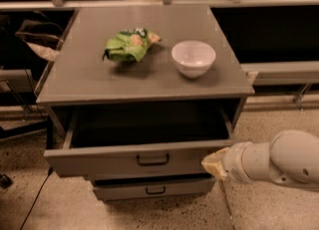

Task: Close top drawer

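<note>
The top drawer (pixel 99 163) of the grey cabinet stands partly open. Its wide front panel has a small dark loop handle (pixel 152 160) at the centre, and its dark inside looks empty. My gripper (pixel 213 163) is at the right end of that front panel, its pale tip touching or nearly touching the panel. The white arm (pixel 279 162) comes in from the right edge.
A green chip bag (pixel 130 45) and a white bowl (pixel 193 57) sit on the cabinet top (pixel 149 82). A shorter lower drawer front (pixel 154 189) shows below the top drawer. A bag (pixel 37 42) is in the dark space left of the cabinet, and a cable (pixel 30 199) lies to the left on the speckled floor.
</note>
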Available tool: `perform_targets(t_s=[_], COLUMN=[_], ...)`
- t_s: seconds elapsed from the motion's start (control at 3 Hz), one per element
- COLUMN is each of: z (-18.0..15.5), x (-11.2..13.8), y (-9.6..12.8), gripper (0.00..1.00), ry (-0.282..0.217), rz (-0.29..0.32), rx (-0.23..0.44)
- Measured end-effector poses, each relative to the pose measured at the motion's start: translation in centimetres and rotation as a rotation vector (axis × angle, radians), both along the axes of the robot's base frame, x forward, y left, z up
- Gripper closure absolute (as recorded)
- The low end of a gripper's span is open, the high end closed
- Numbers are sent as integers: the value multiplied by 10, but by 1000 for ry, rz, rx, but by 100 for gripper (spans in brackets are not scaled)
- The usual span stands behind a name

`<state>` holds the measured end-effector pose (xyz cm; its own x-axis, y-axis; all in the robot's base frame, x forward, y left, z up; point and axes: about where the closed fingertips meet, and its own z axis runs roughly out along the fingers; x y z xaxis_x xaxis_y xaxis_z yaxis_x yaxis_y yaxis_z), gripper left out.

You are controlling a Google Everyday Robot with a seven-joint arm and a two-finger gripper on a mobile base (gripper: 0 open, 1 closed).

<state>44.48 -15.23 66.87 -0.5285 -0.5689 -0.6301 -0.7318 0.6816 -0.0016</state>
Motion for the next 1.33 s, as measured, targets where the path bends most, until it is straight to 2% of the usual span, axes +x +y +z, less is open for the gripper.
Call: perform_targets(t_s=[0.67, 1.33], z=[13, 12], x=[45, 49], y=[32, 32], gripper=[100, 100], ry=[40, 39], rz=[183, 171], rx=[-10, -15])
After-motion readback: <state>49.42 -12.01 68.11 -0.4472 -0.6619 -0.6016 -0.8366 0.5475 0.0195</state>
